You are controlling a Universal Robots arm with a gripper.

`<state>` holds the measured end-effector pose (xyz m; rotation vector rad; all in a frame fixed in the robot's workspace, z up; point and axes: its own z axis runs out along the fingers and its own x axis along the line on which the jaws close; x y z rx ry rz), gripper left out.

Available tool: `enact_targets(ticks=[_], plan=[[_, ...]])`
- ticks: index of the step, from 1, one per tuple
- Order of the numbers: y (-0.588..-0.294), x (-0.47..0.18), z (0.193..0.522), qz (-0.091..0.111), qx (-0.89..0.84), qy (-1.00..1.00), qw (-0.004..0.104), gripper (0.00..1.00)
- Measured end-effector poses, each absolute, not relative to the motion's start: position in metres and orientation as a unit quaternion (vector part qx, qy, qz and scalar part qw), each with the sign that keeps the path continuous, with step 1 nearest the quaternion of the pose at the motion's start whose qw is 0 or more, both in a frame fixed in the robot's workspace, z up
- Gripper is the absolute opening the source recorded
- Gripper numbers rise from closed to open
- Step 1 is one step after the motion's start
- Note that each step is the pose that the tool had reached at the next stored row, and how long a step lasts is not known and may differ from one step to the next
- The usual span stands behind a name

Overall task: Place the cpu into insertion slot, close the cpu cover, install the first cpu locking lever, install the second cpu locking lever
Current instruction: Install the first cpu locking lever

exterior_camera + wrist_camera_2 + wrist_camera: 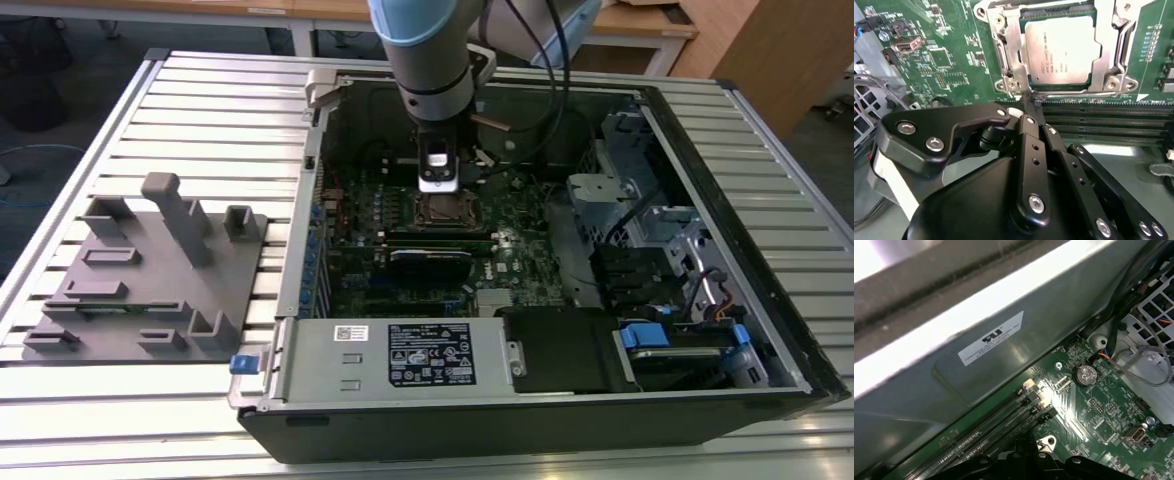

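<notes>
Cpu (1061,50) is seated in the socket (438,222), with the cover (1006,50) laid flat over its edges. Gripper (1028,100) fingers are pressed together, tips set at the lever (1079,93) by the socket corner; whether the wire is pinched cannot be told. Risk: the thin sprung wire could be lost from the tips and snapped back. The board (954,65) or memory slots (1104,120) could be scraped if pressure is angled off.
</notes>
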<state>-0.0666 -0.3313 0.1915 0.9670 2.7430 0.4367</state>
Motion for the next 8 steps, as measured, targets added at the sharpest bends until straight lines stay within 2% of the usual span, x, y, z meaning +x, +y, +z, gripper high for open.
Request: enact_targets(ticks=[8], plan=[[-0.3331,-0.068,0.1913,0.153,0.329,0.927,0.099,0.1]])
